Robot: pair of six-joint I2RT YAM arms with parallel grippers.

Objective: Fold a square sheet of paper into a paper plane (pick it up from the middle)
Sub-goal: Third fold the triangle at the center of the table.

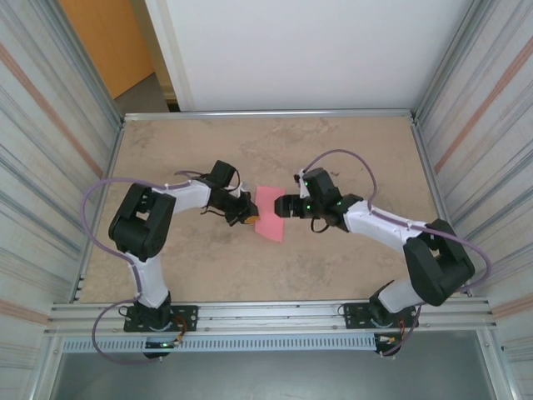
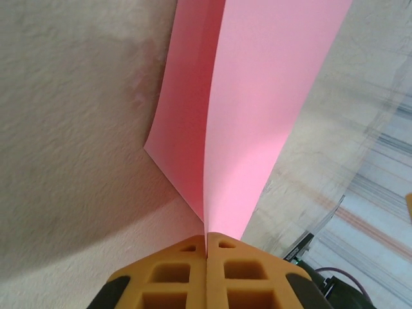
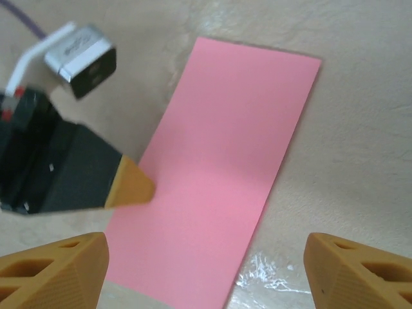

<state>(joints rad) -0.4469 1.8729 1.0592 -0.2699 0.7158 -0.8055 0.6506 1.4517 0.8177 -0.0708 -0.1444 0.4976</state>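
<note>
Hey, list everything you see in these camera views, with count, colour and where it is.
sheet of paper: one, pink, table centre, between the grippers
table: one, mottled beige, under everything
side panels: two, grey ribbed, left and right of table
cables: two, purple, one looping at each side
arms: two, black and white, bases at near edge
left gripper: one, orange-tipped, shut on the paper
right gripper: one, orange-tipped, open at the paper's right side

Top camera looks down; wrist cameras closely share paper [image 3: 222, 174].
</note>
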